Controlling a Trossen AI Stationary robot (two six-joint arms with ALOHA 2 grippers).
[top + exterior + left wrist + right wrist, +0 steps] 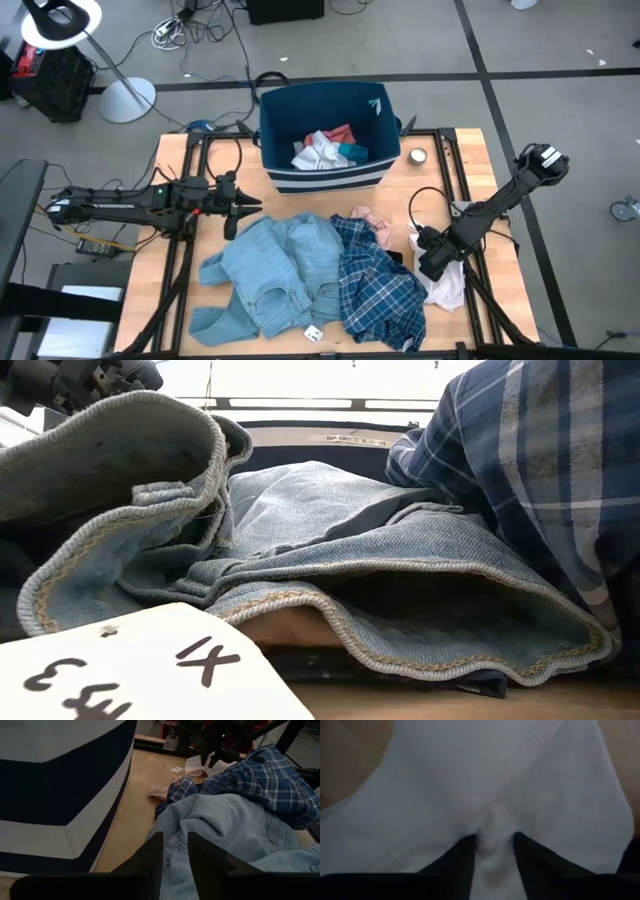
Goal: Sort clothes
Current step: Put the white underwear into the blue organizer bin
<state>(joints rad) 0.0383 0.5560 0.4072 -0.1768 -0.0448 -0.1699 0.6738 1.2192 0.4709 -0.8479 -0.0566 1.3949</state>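
Observation:
Light blue denim pieces [268, 268] and a navy-white plaid shirt [382, 282] lie heaped on the table's near middle, with a pink item [372, 217] at the heap's far edge. The denim [300, 530] and the plaid [540, 470] fill the low view. A white garment [450, 288] lies on the table right of the plaid. My right gripper [433, 263] is closing on it. My left gripper [232, 214] is open and empty, just left of the denim, and its wrist view looks past the fingers [175, 842] onto the denim [225, 825]. My right gripper has a raised fold of the white garment [492, 827] between its two fingers [462, 855], coming from above and pointing almost straight down. The cloth bulges up between the fingers. The rest of the garment [452, 292] lies on the table.
A navy fabric bin with white stripes [300, 100] stands at the far middle and holds white, salmon-red and teal items [325, 150]. A small roll [418, 156] lies right of it. A white tag [150, 665] lies before the low camera. Bare wood shows at the table's left.

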